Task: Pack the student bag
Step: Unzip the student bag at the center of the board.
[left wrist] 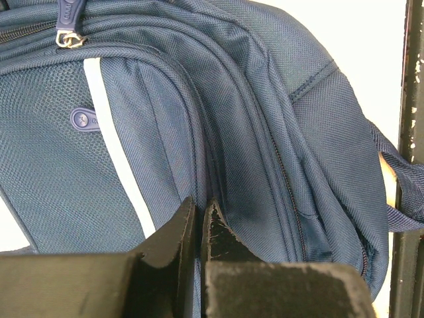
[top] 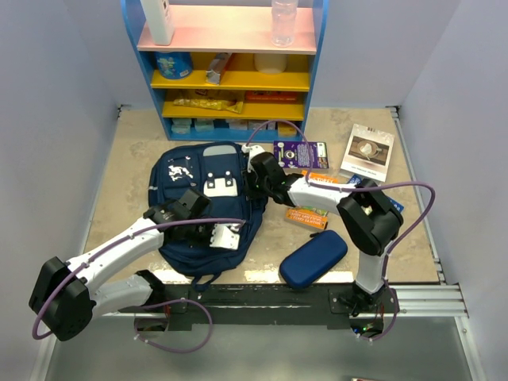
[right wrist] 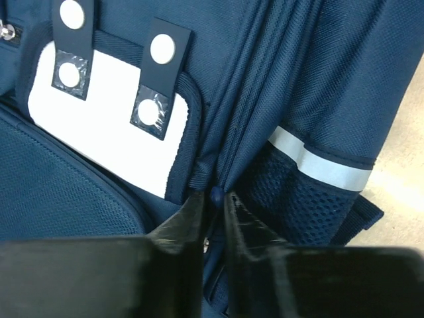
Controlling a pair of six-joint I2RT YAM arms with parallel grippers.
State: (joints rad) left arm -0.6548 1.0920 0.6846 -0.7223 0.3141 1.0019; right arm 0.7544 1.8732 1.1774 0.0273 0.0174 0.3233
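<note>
The student bag (top: 238, 163), a navy backpack, lies flat in the middle of the table with its white label patches (right wrist: 112, 126) facing up. My left gripper (top: 208, 224) rests on its near part. In the left wrist view that gripper (left wrist: 199, 202) is shut, pinching a ridge of navy fabric beside the light stripe (left wrist: 116, 146). My right gripper (top: 252, 178) is at the bag's right side. In the right wrist view its jaws (right wrist: 213, 195) stand close together with a small blue zipper pull (right wrist: 215, 194) held between them, next to the mesh side pocket (right wrist: 291, 199).
A dark blue oblong zip case (top: 313, 258) lies at the near right. An orange packet (top: 307, 217), a purple card (top: 300, 153) and a white booklet (top: 368, 151) lie right of the bag. A blue shelf unit (top: 230, 71) stands behind. A metal rail (top: 421, 298) runs along the near edge.
</note>
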